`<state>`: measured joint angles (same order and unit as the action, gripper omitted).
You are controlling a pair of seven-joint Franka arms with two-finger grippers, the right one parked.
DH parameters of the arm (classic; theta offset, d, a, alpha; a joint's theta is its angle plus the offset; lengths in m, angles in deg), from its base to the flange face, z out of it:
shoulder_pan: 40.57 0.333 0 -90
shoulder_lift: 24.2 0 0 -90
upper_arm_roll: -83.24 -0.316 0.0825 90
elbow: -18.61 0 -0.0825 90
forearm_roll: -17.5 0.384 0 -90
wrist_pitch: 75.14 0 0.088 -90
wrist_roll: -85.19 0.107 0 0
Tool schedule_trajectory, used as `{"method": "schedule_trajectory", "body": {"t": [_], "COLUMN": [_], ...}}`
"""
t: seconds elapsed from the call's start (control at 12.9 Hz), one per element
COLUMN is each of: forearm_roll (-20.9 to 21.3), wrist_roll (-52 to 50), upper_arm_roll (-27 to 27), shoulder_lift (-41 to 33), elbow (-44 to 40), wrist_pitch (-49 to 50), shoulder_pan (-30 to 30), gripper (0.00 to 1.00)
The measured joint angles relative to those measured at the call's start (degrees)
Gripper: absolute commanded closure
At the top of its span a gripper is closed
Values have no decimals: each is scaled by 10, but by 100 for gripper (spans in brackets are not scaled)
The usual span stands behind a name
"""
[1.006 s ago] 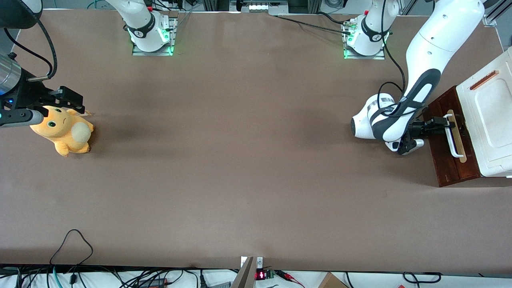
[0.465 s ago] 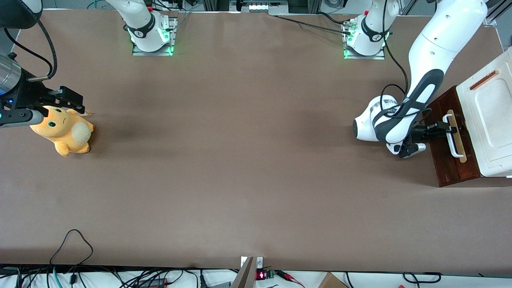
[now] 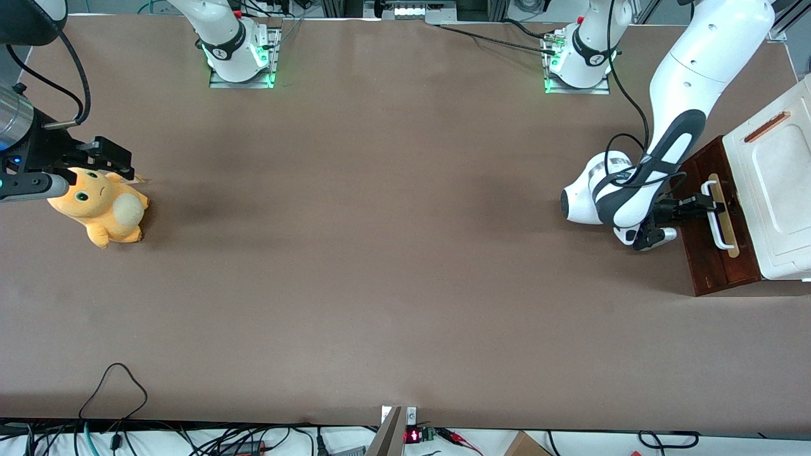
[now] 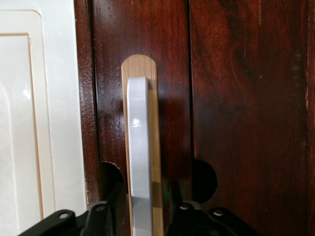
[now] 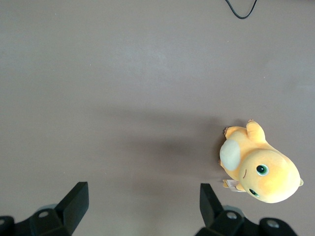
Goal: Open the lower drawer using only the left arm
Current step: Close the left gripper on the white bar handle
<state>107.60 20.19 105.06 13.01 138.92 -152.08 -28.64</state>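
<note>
The lower drawer [image 3: 704, 256] has a dark red-brown front and stands at the working arm's end of the table, under a white box-like top [image 3: 776, 183]. Its white U-shaped handle [image 3: 720, 221] lies on a pale wood strip [image 3: 728, 237]. The left arm [image 3: 671, 126] reaches down to it. Its black gripper [image 3: 704, 206] is at the handle's end farther from the front camera. In the left wrist view the gripper [image 4: 140, 214] is open, with one of its fingers [image 4: 104, 212] on each side of the handle [image 4: 138, 147] and a gap to it. The drawer front [image 4: 246, 98] looks flush.
An orange plush toy [image 3: 101, 206] lies toward the parked arm's end of the table, and it also shows in the right wrist view [image 5: 258, 169]. A black cable loop [image 3: 114, 380] lies near the table's front edge. Two arm bases [image 3: 576, 60] stand at the back edge.
The left gripper has slid a little along the handle, nearer to the front camera, and the wrist shifted with it. The drawer has not moved.
</note>
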Motion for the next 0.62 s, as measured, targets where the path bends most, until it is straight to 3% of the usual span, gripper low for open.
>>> {"method": "schedule_trajectory", "body": {"t": [0.23, 0.46, 0.62], "forearm_roll": [2, 2, 5], "wrist_roll": [0, 1, 1], "upper_arm_roll": [0, 0, 0], "shoulder_lift": [0, 0, 0], "elbow": [0, 0, 0], "wrist_pitch": [0, 0, 0], "shoulder_pan": [1, 1, 2], "gripper": [62, 75, 75]}}
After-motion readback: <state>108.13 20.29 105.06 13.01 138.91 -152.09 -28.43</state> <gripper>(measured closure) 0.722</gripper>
